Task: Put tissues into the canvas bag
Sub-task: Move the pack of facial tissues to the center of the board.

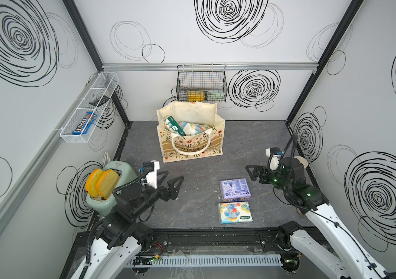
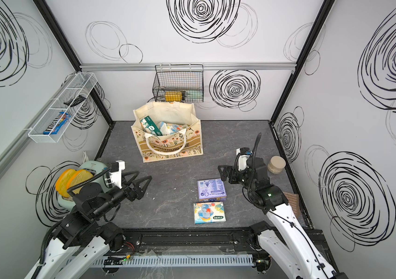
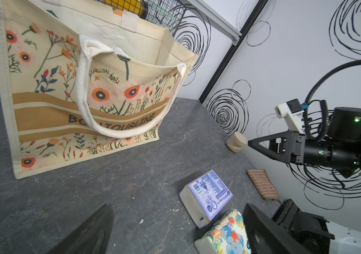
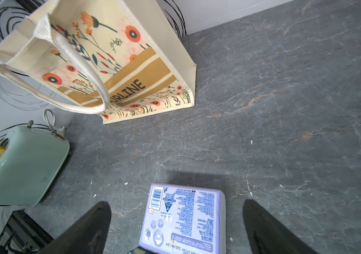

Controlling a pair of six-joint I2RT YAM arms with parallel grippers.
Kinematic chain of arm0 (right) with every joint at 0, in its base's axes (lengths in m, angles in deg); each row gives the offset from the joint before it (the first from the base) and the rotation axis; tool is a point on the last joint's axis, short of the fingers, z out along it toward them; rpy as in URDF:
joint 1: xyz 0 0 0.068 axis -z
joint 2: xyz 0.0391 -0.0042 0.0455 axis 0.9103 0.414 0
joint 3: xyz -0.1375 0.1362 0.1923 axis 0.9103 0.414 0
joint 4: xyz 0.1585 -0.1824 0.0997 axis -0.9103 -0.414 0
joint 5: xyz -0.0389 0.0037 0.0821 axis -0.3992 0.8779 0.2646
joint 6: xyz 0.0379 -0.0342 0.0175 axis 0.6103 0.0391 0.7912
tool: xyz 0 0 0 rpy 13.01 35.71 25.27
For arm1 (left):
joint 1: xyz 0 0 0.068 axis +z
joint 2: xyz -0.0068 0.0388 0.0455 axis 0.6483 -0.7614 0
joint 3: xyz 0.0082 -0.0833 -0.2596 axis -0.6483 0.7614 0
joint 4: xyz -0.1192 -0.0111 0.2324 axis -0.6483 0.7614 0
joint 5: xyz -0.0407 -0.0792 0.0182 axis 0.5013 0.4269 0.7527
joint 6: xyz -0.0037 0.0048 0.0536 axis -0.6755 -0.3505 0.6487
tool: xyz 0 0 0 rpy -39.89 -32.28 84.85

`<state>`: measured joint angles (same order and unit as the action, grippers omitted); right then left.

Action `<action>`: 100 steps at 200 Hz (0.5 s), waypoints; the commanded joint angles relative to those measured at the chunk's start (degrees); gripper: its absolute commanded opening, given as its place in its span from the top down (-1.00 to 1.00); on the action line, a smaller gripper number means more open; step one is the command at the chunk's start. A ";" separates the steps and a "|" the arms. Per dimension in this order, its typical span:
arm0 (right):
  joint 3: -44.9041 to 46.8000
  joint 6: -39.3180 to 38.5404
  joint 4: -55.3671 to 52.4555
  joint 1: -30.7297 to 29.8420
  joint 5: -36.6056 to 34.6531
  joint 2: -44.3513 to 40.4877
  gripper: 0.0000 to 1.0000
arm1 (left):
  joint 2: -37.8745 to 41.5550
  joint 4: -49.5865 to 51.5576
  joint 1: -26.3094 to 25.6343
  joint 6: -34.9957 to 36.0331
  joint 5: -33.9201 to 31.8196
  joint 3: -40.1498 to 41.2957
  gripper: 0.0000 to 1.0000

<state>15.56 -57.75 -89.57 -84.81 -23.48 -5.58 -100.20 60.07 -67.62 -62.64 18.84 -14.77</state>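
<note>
The canvas bag stands open at the back of the grey floor, with several tissues packed inside. A purple tissue pack and an elephant-print pack lie flat near the front. My right gripper hovers open over the purple pack's far right corner and holds nothing. My left gripper hangs open and empty left of the packs.
A mint toaster with two bread slices stands at the left wall beside my left arm. A beige lidded jar and a brown cloth lie by the right wall. A black wire basket hangs above the bag.
</note>
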 commanded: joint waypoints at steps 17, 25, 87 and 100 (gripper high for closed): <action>-2.97 1.80 -5.43 0.55 1.79 -0.23 -0.95 | 0.30 -3.19 -0.16 -0.39 0.39 0.74 -0.92; -3.54 2.00 -5.92 0.65 2.41 0.58 -0.95 | -0.15 -2.55 0.03 -0.30 -0.11 0.38 -0.91; -5.79 0.18 -5.12 1.78 5.79 7.34 -0.95 | -4.87 -2.22 3.09 -0.77 0.17 -0.70 -0.91; -4.91 -0.55 -2.81 2.40 5.06 9.42 -0.95 | -4.91 -4.38 3.03 -2.61 1.40 0.78 -0.92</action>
<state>11.63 -56.35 -94.42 -83.30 -19.15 1.08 -104.94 59.78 -65.34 -63.10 18.41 -14.61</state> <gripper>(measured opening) 0.976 0.957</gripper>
